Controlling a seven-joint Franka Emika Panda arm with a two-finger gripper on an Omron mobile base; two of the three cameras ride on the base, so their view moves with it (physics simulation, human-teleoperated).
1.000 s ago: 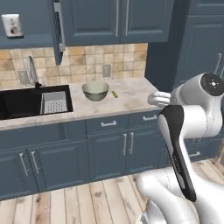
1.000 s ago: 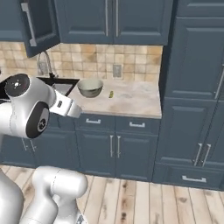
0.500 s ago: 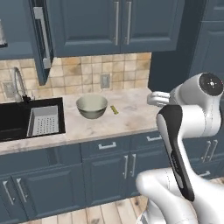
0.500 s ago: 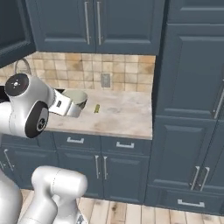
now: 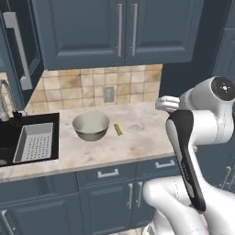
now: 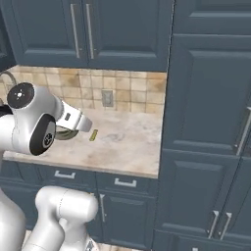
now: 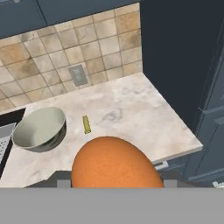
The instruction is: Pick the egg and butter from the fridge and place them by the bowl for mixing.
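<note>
While our hand carries the egg (image 7: 116, 162) above the counter (image 7: 131, 118), it could roll into the butter (image 7: 86, 124) once released.

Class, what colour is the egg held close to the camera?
Orange-brown, finely speckled egg; clearest in the hand view.

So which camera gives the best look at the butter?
The hand view: the butter lies unobstructed on the counter, just right of the bowl. The left base view shows it smaller, beside the bowl. The right base view shows it small, close to the arm.
</note>
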